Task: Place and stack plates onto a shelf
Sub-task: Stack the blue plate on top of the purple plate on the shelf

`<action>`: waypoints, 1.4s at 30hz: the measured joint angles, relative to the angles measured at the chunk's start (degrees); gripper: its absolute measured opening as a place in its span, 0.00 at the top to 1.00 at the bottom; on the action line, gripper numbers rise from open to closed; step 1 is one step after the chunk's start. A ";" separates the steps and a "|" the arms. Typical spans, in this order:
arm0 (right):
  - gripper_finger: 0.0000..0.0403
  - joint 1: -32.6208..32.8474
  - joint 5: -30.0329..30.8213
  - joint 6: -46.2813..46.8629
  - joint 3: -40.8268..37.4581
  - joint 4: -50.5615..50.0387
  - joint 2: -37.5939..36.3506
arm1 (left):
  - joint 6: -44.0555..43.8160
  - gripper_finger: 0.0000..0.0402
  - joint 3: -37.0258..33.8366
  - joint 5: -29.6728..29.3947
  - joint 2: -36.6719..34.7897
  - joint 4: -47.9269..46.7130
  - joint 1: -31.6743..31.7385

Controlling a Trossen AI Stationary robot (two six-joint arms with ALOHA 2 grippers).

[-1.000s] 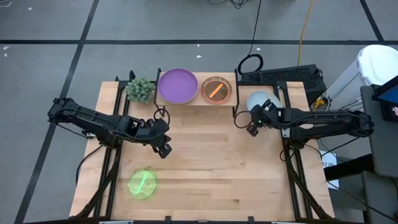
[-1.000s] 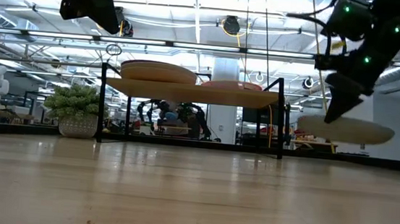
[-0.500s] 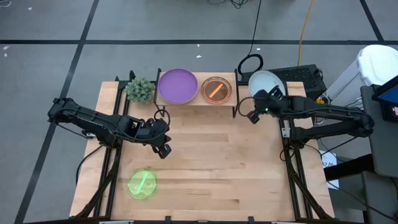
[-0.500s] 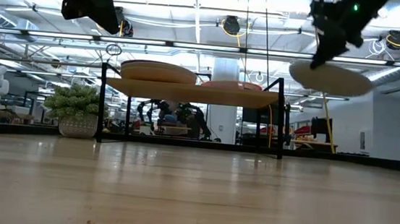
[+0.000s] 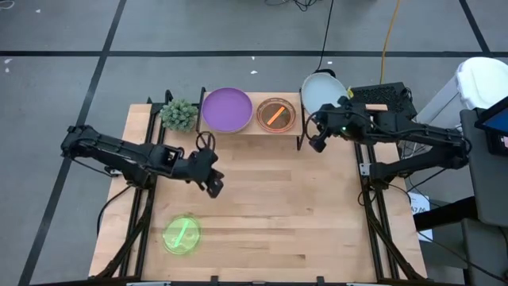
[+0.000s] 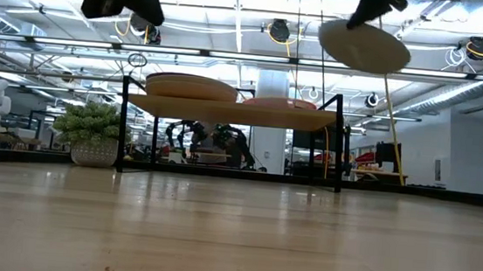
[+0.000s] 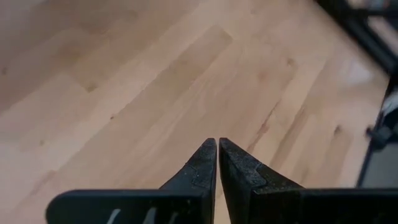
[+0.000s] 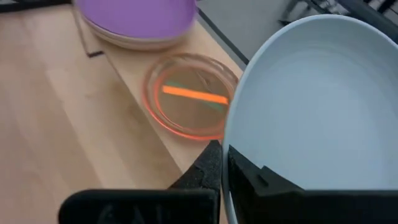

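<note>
Right gripper [image 5: 317, 143] pinching rim of grey-blue plate [image 5: 324, 89], face up, slightly tilted, aloft at 3 o'clock of shelf [image 5: 252, 127]; raised and moved shelfward since earlier. Left gripper [image 5: 213, 185] pressed together, empty.

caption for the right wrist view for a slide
Right gripper pinching the grey-blue plate beside the shelf holding purple and orange plates.

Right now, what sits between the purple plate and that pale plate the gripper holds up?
The orange plate, on the shelf; the high view shows it.
</note>
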 joint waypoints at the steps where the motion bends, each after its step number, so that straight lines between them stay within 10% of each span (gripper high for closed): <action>1: 1.00 0.51 0.00 -0.27 1.19 0.00 1.04 | -1.38 0.94 0.59 0.12 -0.04 -0.10 0.63; 11: 1.00 7.26 -0.20 -3.46 10.62 0.94 11.61 | -2.83 0.91 14.50 2.70 -2.08 -0.04 9.60; 19: 1.00 13.22 -1.71 -7.77 13.73 6.43 17.87 | 2.91 0.65 24.65 3.93 -1.51 -0.37 19.91; 42: 1.00 22.48 -4.96 -9.22 13.96 15.41 24.15 | -10.97 0.52 25.30 20.30 4.30 -3.70 27.54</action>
